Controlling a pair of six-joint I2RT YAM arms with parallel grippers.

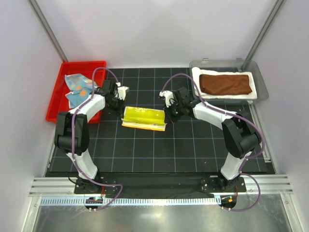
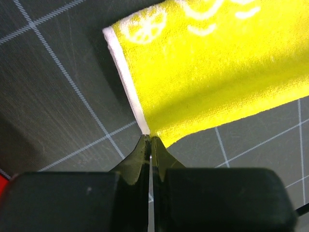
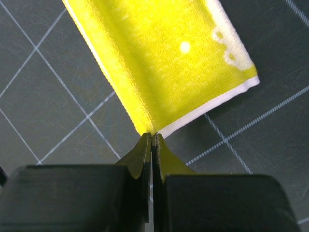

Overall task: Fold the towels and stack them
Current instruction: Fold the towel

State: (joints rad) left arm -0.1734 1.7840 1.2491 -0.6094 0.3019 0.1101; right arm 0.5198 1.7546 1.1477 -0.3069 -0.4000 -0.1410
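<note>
A folded yellow terry towel (image 1: 144, 118) with a pale printed pattern and a white-trimmed edge lies in the middle of the black gridded mat (image 1: 193, 145) that covers the bench, well apart from the other cloths. The left hand (image 1: 120, 105) is at the towel's near left corner and the right hand (image 1: 169, 113) is at its near right corner, both arms reaching inward from their bases at the near edge. In the left wrist view the left hand (image 2: 150, 140) has its two dark fingers pressed together. The corner of the yellow terry towel (image 2: 217, 72) runs straight into the tips, so it is pinching that corner just above the mat (image 2: 58, 96). The right wrist view shows the same: the right hand (image 3: 153, 137) is closed tight on the towel's (image 3: 164, 63) corner, where the white trim meets the folded edge. On the far left, beside the mat, a red plastic tray (image 1: 55, 104) holds a crumpled light blue towel with orange spots (image 1: 77, 89). On the far right, a grey shallow tray (image 1: 260, 87) holds a plain white towel (image 1: 198, 79) laid flat. A folded rust-brown towel (image 1: 226, 83) rests on top of the white one, leaving a white border visible around it.
</note>
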